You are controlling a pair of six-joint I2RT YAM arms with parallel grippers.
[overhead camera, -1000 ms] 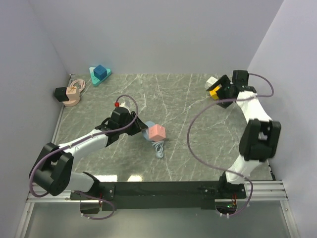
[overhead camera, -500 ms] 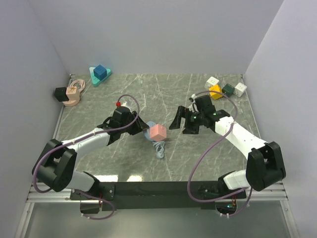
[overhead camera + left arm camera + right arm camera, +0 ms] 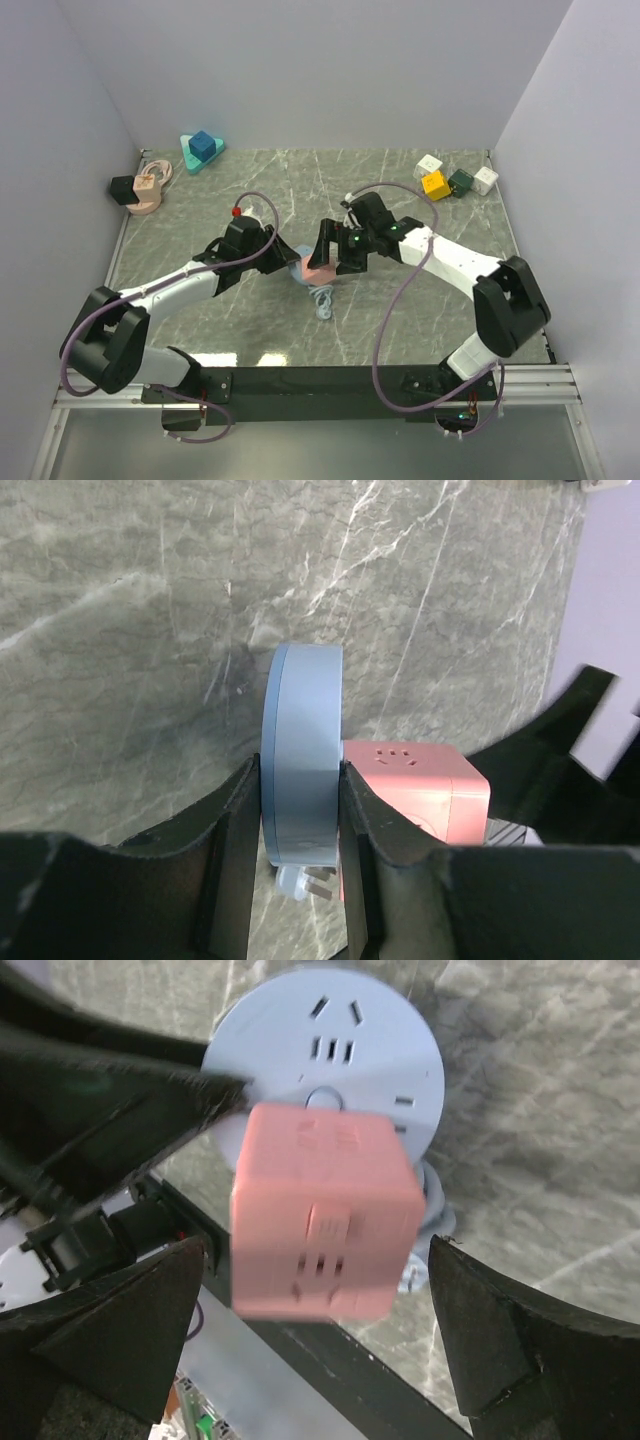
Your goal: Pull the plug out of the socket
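A round blue socket (image 3: 300,750) is held on edge above the marble table, with a pink cube plug (image 3: 415,785) seated against its face. My left gripper (image 3: 298,772) is shut on the socket's rim, one finger on each flat side. In the right wrist view the plug (image 3: 320,1225) sits between the wide-apart fingers of my right gripper (image 3: 318,1260), which is open and not touching it; the socket (image 3: 330,1040) shows behind. From above, the plug (image 3: 318,266) is above mid-table between both grippers, and the socket's blue cable (image 3: 320,298) is coiled just in front.
Yellow (image 3: 435,185), dark green (image 3: 461,180) and white (image 3: 485,180) cubes sit at the back right corner. A teal triangle with a blue cube (image 3: 201,150) and a peach-and-black block (image 3: 140,190) are at the back left. Walls enclose three sides.
My right arm has swung from the back right corner to the middle, and its open fingers now straddle the pink plug. The left gripper keeps its hold on the socket.
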